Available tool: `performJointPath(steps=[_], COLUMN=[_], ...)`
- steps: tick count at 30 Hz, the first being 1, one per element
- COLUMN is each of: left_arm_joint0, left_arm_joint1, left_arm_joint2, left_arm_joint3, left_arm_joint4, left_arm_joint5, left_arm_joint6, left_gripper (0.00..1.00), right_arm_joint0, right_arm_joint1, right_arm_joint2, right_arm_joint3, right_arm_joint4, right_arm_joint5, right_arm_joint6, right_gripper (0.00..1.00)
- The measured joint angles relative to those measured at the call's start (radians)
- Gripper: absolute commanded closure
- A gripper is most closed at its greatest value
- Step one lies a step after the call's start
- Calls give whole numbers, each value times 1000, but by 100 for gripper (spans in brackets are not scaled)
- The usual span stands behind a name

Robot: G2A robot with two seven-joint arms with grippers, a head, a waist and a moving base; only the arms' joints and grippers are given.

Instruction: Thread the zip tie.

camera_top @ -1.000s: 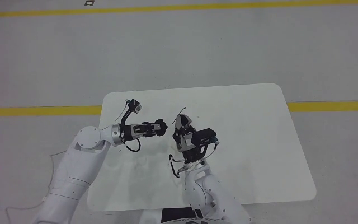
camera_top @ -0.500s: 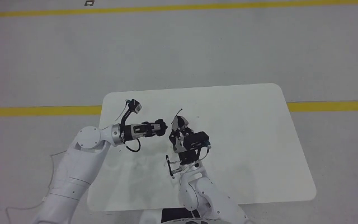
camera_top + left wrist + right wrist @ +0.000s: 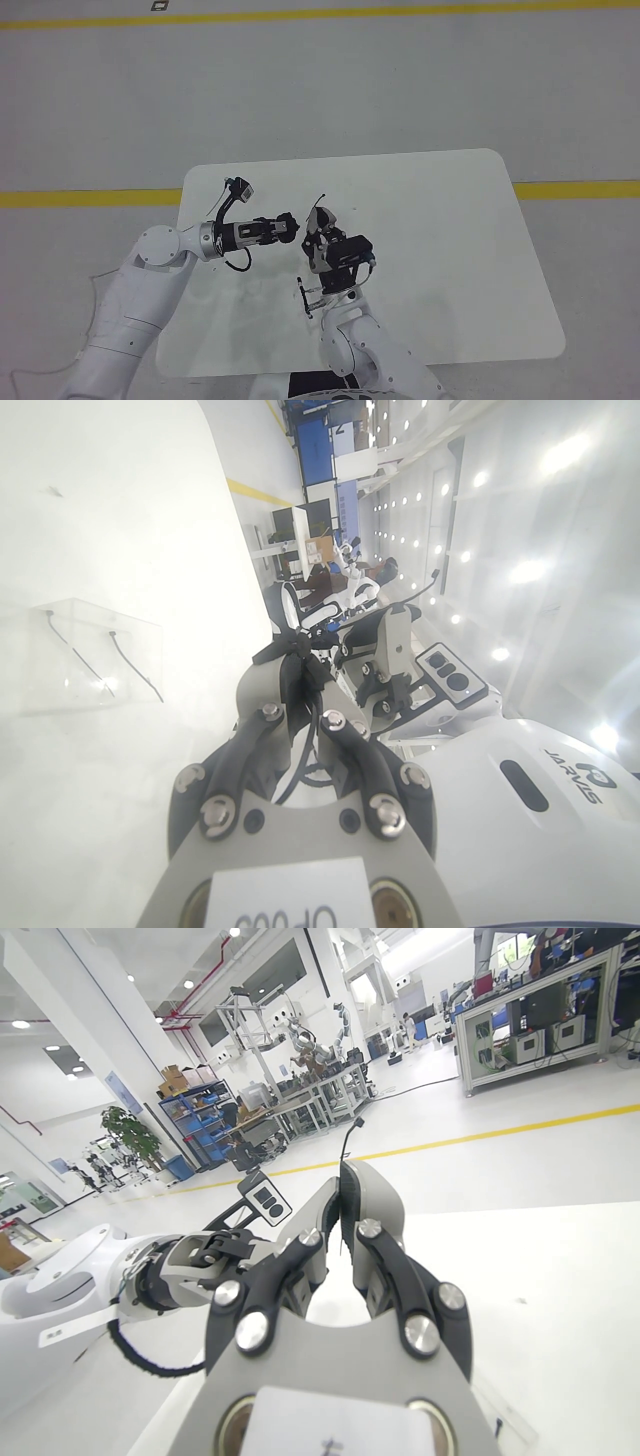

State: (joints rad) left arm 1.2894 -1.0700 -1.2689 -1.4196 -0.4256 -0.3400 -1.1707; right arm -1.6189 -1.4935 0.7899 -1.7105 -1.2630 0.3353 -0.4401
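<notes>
Above the table (image 3: pixel 450 250), your right gripper (image 3: pixel 341 1208) pinches the zip tie (image 3: pixel 348 1140) upright, head uppermost. The left gripper (image 3: pixel 300 655) waits nearby, jaws closed. It is probably light, springy and slick, so grasp near the tail.

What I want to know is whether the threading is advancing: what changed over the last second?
The right gripper, shut on the zip tie, shifted slightly toward the left gripper as its wrist swung inward. It has held still for the last half second. The left arm stayed put, the tie stayed gripped, and nothing was let go.
</notes>
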Motion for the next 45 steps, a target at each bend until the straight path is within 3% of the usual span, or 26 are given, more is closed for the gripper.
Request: performJointPath(steps=[45], left_arm_joint0=[0], left_arm_joint1=[0], left_arm_joint2=[0], left_arm_joint3=[0], left_arm_joint4=[0], left_arm_joint5=[0], left_arm_joint6=[0], left_gripper=[100], right_arm_joint0=[27], right_arm_joint1=[23], right_arm_joint2=[-45], right_arm_joint3=[26], right_arm_joint4=[-17], right_arm_joint5=[5], right_arm_joint6=[3], right_gripper=[100])
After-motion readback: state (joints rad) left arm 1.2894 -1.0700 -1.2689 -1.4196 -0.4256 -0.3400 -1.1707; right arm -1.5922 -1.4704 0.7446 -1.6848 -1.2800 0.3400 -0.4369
